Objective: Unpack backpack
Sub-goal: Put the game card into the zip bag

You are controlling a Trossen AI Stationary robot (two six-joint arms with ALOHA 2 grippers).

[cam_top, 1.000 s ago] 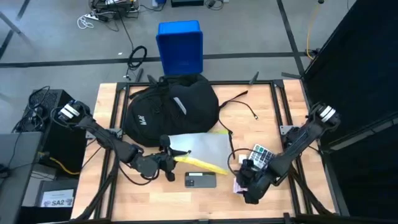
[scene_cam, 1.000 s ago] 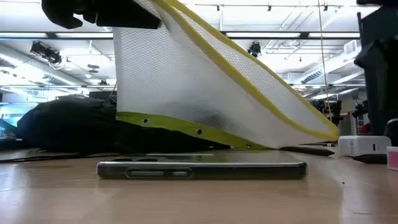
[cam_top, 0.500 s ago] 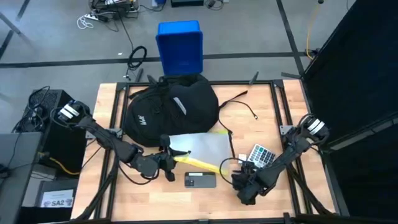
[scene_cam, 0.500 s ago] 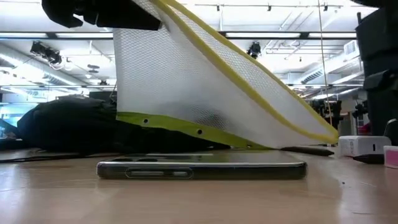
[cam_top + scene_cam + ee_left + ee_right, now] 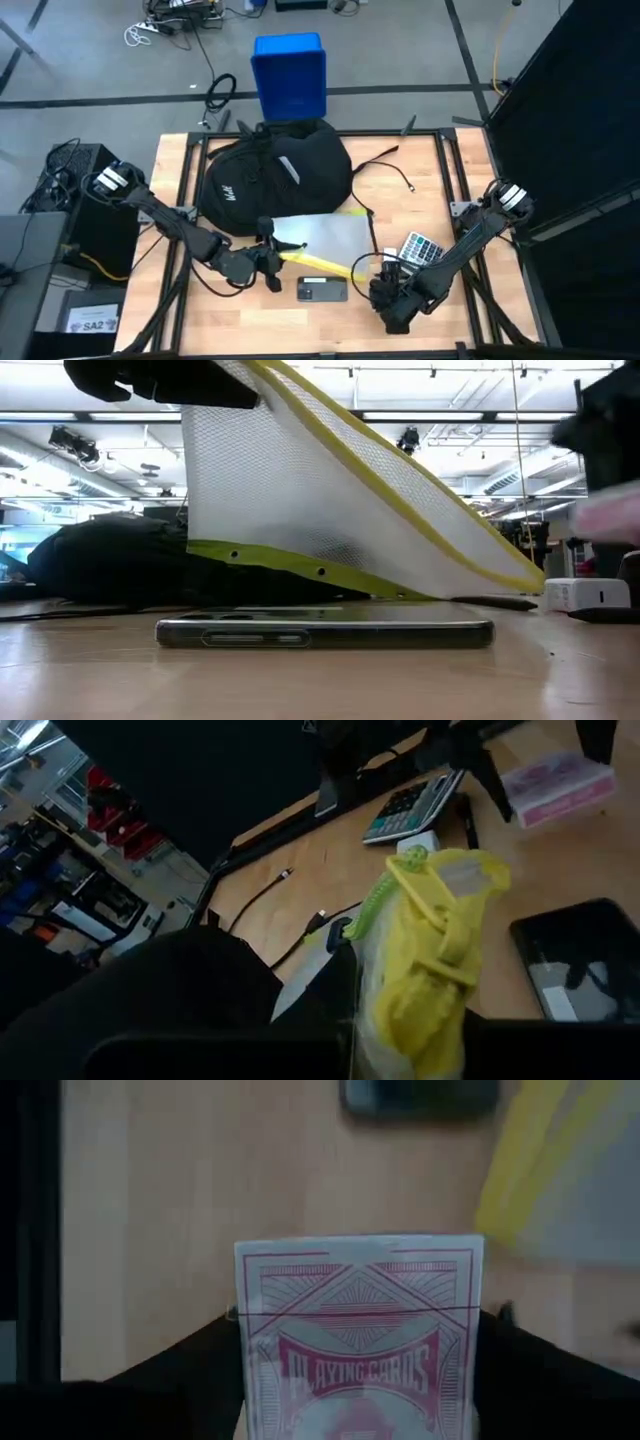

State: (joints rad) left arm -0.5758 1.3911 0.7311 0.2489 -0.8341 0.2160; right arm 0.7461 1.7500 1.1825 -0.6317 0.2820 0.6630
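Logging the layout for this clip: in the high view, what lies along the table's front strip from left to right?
Left gripper shut on the yellow-edged white mesh pouch → flat black smartphone → right gripper shut on the red playing-card box → grey calculator.

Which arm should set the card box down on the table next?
Right. The right claw is shut on the playing-card box, just right of the phone. The left claw is busy gripping the yellow-edged mesh pouch.
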